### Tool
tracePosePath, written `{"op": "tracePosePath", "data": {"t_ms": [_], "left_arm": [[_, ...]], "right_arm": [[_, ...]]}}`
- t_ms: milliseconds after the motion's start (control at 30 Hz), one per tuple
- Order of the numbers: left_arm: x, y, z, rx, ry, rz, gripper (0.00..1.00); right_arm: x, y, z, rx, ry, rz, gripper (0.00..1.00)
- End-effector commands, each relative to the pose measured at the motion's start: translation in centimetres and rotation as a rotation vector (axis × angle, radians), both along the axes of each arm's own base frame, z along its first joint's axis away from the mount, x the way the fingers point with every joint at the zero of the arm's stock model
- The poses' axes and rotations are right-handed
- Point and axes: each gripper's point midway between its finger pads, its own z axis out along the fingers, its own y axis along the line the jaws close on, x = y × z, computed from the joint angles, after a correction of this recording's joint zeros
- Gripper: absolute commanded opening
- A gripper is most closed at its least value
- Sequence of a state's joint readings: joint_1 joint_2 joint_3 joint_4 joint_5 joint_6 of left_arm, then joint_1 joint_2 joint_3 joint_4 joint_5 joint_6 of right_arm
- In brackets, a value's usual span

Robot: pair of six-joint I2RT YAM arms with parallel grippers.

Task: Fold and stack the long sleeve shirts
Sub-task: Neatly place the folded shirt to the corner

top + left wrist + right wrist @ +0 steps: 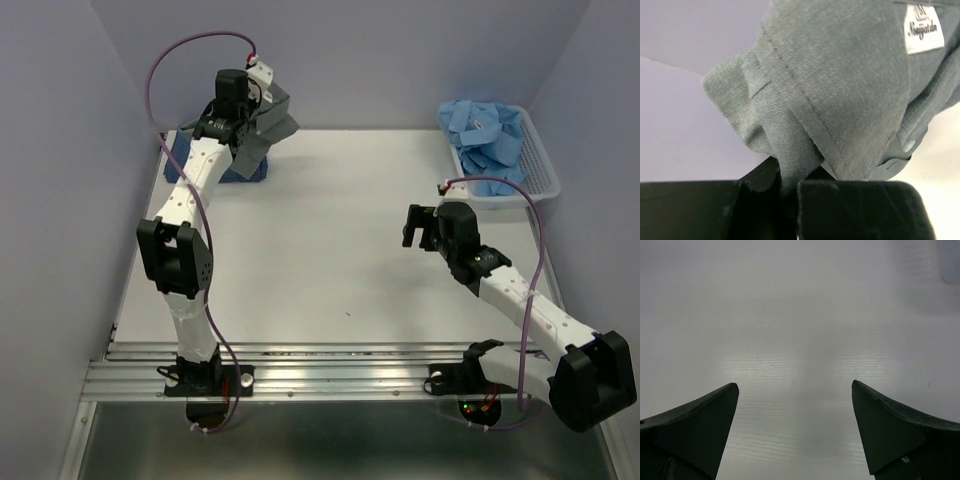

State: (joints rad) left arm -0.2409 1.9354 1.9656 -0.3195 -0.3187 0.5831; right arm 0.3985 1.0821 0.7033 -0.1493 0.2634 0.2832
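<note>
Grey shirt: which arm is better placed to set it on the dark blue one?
Left. The left gripper has its jaws shut on the grey shirt, just over the dark blue shirt at the far left corner. The right gripper is open and empty above bare table, nearer the basket.

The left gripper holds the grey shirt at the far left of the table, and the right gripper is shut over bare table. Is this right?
Not quite: the right gripper is open, its jaws wide apart over the table, as the right wrist view shows. The rest holds: the left gripper grips the grey shirt.
</note>
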Motion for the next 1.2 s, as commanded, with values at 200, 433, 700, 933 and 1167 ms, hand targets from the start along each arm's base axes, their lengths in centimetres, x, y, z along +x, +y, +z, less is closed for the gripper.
{"op": "tracePosePath", "data": {"t_ms": [200, 433, 700, 933, 1167], "left_arm": [[1.9, 0.7, 4.6, -0.188, -0.095, -0.066, 0.0], [3.8, 0.2, 3.0, -0.354, -0.073, -0.116, 0.0], [6.1, 0.8, -0.7, -0.438, -0.023, -0.097, 0.0], [7.8, 3.5, -5.5, -0.476, 0.046, -0.039, 0.0], [9.0, 8.6, -8.3, -0.489, 0.046, 0.078, 0.0]], "right_arm": [[0.4, -0.8, 1.2, -0.023, -0.049, -0.034, 1.0], [0.3, -1.2, 1.2, -0.027, -0.038, -0.059, 1.0], [0.1, -1.6, 0.6, -0.027, -0.003, -0.093, 1.0], [0.0, -1.8, 0.6, -0.023, 0.021, -0.122, 1.0], [0.0, -1.8, 0.9, -0.011, 0.041, -0.142, 1.0]]}}
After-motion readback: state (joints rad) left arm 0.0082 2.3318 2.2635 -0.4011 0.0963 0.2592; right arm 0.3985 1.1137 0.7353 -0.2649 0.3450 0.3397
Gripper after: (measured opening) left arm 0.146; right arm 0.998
